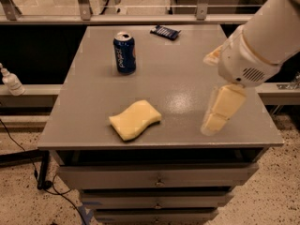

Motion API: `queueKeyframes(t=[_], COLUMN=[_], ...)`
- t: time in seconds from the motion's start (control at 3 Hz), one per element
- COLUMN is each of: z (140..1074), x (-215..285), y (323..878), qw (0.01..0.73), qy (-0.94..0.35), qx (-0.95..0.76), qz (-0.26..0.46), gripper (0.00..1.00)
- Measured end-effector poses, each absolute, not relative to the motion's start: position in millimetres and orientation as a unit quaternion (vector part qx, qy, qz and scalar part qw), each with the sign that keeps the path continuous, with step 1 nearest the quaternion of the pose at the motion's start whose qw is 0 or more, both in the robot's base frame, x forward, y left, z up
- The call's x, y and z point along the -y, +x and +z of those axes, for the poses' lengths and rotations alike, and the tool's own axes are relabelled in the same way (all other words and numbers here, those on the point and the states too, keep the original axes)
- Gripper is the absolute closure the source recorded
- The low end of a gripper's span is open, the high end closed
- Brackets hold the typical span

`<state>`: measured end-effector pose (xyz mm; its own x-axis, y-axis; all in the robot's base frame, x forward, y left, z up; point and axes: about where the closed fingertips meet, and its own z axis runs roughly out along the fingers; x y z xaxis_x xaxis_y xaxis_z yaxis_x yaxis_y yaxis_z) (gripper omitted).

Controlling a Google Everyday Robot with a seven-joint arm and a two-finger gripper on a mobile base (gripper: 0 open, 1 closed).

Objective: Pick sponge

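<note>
The sponge (135, 120), a pale yellow foam pad with wavy sides, lies flat near the front edge of the grey table (173, 74), left of centre. My gripper (210, 92) hangs over the table's right side, about a hand's width to the right of the sponge and above the surface. Its pale yellow fingers (220, 109) stand apart and hold nothing. The white arm (262, 41) comes in from the upper right.
A blue can (124, 52) stands upright at the back left of the table. A small dark blue packet (165, 32) lies at the back edge. Drawers (157, 179) sit under the tabletop. A white bottle (10, 80) stands on a ledge at the left.
</note>
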<state>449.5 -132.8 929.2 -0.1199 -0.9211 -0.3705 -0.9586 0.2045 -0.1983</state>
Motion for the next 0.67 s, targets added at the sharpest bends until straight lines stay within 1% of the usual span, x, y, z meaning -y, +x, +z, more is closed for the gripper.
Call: queueKeyframes(t=[0.67], z=[888], x=[65], y=[476], qw=[0.244], qy=[-0.640], qx=[-0.721], qz=[0.100], gripper=[0.00])
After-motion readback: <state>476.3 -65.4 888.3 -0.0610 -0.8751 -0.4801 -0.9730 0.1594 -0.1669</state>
